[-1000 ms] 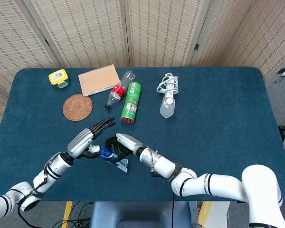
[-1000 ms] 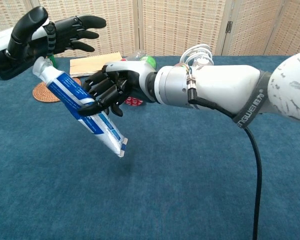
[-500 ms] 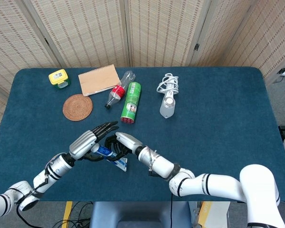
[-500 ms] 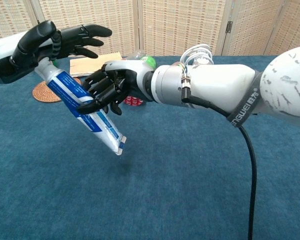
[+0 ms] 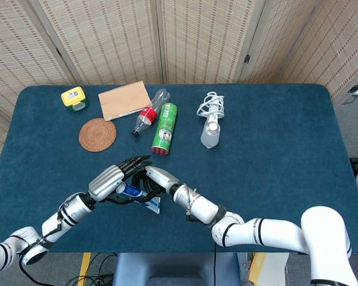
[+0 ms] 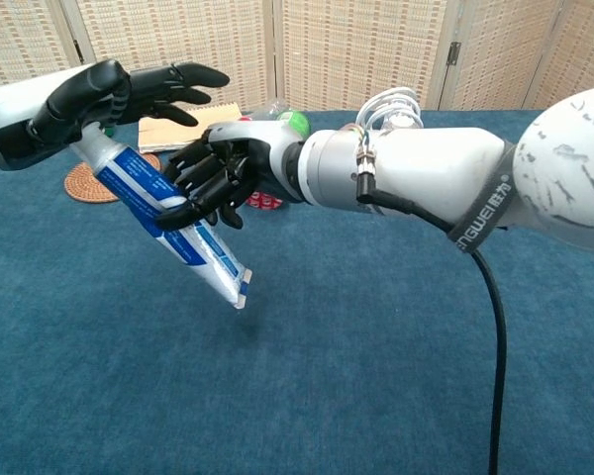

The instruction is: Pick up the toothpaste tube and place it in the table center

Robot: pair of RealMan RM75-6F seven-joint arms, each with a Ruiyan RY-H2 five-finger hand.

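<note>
The white and blue toothpaste tube [image 6: 170,226] hangs tilted above the table, cap end up at the left and crimped end down. My left hand [image 6: 104,97] is open just above its cap end, with the fingers spread out to the right. My right hand [image 6: 216,180] wraps its fingers around the middle of the tube from the right. In the head view the tube [image 5: 138,196] shows between the left hand [image 5: 114,176] and the right hand [image 5: 154,179], over the near-left part of the blue table [image 5: 274,155].
At the back of the table lie a green can [image 5: 165,128], a plastic bottle [image 5: 148,113], a notebook [image 5: 125,100], a woven coaster [image 5: 97,134], a yellow tape measure [image 5: 74,98] and a white power strip [image 5: 210,122].
My left hand has shifted a little to the right and down over the tube's cap end. The right hand and the tube have hardly moved.
</note>
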